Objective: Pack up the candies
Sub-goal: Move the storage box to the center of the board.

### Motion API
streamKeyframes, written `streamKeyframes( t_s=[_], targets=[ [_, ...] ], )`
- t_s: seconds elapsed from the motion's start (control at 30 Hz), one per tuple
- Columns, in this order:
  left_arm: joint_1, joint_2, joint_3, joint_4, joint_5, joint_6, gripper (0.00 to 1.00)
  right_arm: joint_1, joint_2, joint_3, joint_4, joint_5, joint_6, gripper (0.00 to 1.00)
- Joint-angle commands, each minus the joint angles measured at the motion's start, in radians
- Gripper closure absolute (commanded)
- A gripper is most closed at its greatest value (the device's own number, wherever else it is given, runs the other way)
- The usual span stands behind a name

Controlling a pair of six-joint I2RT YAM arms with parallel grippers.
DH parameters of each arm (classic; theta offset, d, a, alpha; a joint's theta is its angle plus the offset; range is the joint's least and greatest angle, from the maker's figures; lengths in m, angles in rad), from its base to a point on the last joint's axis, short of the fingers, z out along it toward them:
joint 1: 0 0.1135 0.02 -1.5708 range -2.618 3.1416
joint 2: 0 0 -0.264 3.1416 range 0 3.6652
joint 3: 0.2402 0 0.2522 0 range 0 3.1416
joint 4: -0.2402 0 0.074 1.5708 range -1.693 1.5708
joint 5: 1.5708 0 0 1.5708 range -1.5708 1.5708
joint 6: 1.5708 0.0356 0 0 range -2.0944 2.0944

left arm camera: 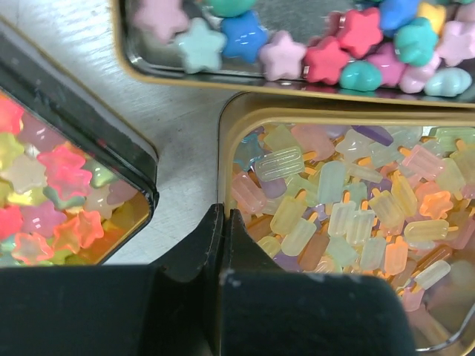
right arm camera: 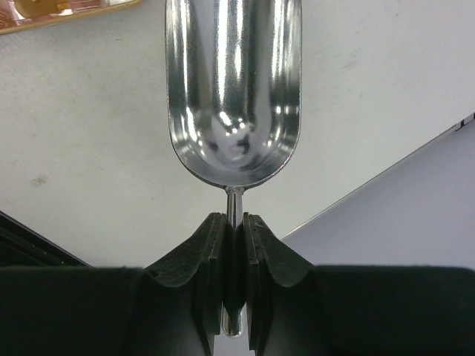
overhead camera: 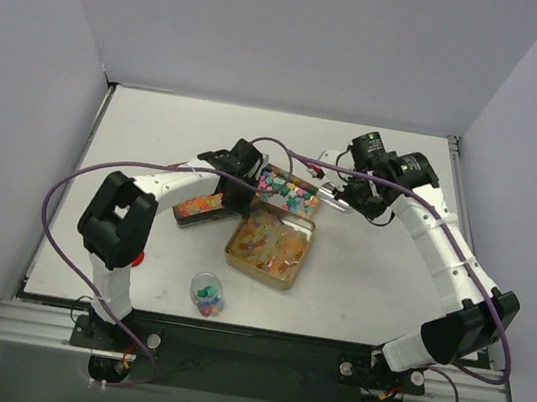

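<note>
The candies fill three tins. Pastel ice-lolly candies [left arm camera: 349,215] lie in the gold tin [overhead camera: 291,267]. Star and cloud candies [left arm camera: 312,44] lie in the tin behind it [overhead camera: 288,192]. Translucent star candies [left arm camera: 52,200] lie in the black-rimmed tin [overhead camera: 202,206]. My left gripper [left arm camera: 223,211] is shut, its tips pinching the gold tin's left wall [left arm camera: 225,156]. In the top view it [overhead camera: 250,186] sits between the three tins. My right gripper [right arm camera: 234,216] is shut on the thin handle of an empty metal scoop [right arm camera: 234,96], held over bare table right of the tins [overhead camera: 335,193].
A small clear cup [overhead camera: 206,293] with a few coloured candies stands near the front edge. A red round lid [overhead camera: 138,260] peeks out beside the left arm. Grey walls close in the table on three sides.
</note>
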Motion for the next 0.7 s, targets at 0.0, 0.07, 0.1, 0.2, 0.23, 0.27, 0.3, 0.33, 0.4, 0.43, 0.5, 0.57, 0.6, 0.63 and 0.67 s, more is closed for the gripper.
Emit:
streamKeyframes(
  t_s=[0.0, 0.07, 0.1, 0.2, 0.23, 0.27, 0.3, 0.33, 0.4, 0.43, 0.5, 0.57, 0.6, 0.63, 0.67],
  targets=[
    [0.001, 0.021, 0.048, -0.03, -0.063, -0.232, 1.0, 0.008, 0.017, 0.034, -0.036, 0.025, -0.005, 1.0],
    [0.001, 0.051, 0.082, -0.039, -0.07, -0.289, 1.0, 0.009, 0.029, 0.038, -0.04, 0.017, -0.019, 1.0],
    [-0.005, 0.073, 0.097, -0.045, -0.074, -0.312, 1.0, 0.012, 0.038, 0.044, -0.051, 0.017, -0.025, 1.0],
    [-0.016, 0.096, 0.154, -0.041, -0.053, -0.344, 1.0, 0.018, 0.072, 0.087, -0.082, 0.009, -0.041, 1.0],
    [-0.017, 0.102, 0.168, -0.03, -0.037, -0.344, 1.0, 0.02, 0.09, 0.099, -0.086, 0.005, -0.047, 1.0],
    [-0.016, 0.105, 0.183, -0.024, -0.022, -0.335, 1.0, 0.02, 0.097, 0.109, -0.091, 0.002, -0.054, 1.0],
    [-0.017, 0.102, 0.188, -0.016, -0.01, -0.326, 0.97, 0.02, 0.104, 0.118, -0.094, 0.0, -0.085, 1.0],
    [-0.011, 0.095, 0.188, -0.016, 0.019, -0.315, 0.87, 0.02, 0.114, 0.119, -0.097, 0.0, -0.105, 1.0],
    [0.005, 0.05, 0.17, -0.008, 0.07, -0.298, 0.58, 0.02, 0.123, 0.121, -0.1, -0.012, -0.2, 1.0],
    [0.027, 0.027, 0.157, 0.016, 0.135, -0.291, 0.52, 0.025, 0.126, 0.121, -0.102, -0.014, -0.235, 1.0],
    [0.056, -0.045, 0.121, 0.033, 0.188, -0.271, 0.39, 0.031, 0.144, 0.124, -0.097, -0.006, -0.368, 1.0],
    [0.103, -0.109, 0.099, 0.065, 0.257, -0.245, 0.3, 0.046, 0.164, 0.141, -0.096, 0.003, -0.456, 1.0],
    [0.119, -0.129, 0.088, 0.068, 0.269, -0.234, 0.28, 0.051, 0.179, 0.145, -0.099, 0.002, -0.497, 1.0],
    [0.139, -0.148, 0.084, 0.067, 0.277, -0.223, 0.27, 0.058, 0.183, 0.144, -0.096, 0.008, -0.607, 1.0],
    [0.175, -0.189, 0.075, 0.074, 0.3, -0.21, 0.27, 0.07, 0.189, 0.144, -0.094, 0.011, -0.654, 1.0]
  ],
)
